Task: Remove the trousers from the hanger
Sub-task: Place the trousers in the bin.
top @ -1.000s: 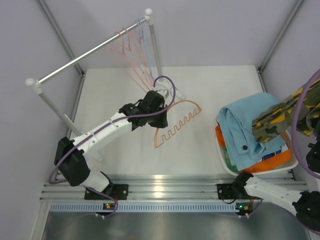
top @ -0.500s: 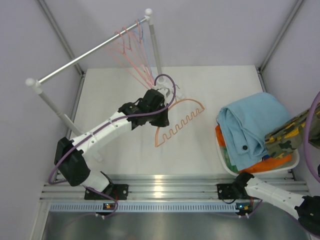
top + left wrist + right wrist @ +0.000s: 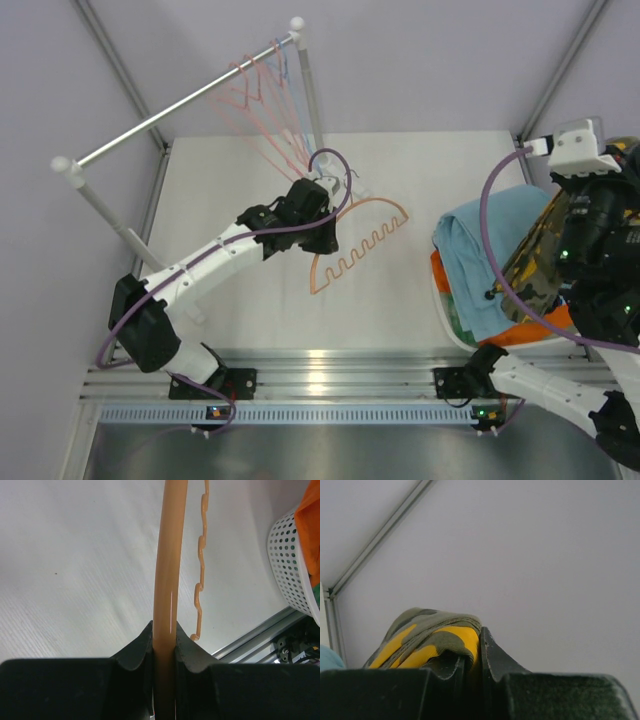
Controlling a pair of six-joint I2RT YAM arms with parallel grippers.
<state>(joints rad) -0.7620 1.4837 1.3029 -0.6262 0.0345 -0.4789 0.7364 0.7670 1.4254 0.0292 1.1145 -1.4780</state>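
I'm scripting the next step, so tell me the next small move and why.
Probably lower the right arm toward the white basket and open its jaws. They are shut on the camouflage trousers, held up over the basket where the light blue trousers lie; the left jaws only clamp the bare orange hanger.

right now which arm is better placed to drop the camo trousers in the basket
Right: the right gripper holds the camouflage trousers over the white basket; the left gripper is shut on the orange hanger.

The hanger (image 3: 165, 580) is left of the basket (image 3: 292, 565) holding the trousers (image 3: 480, 250).
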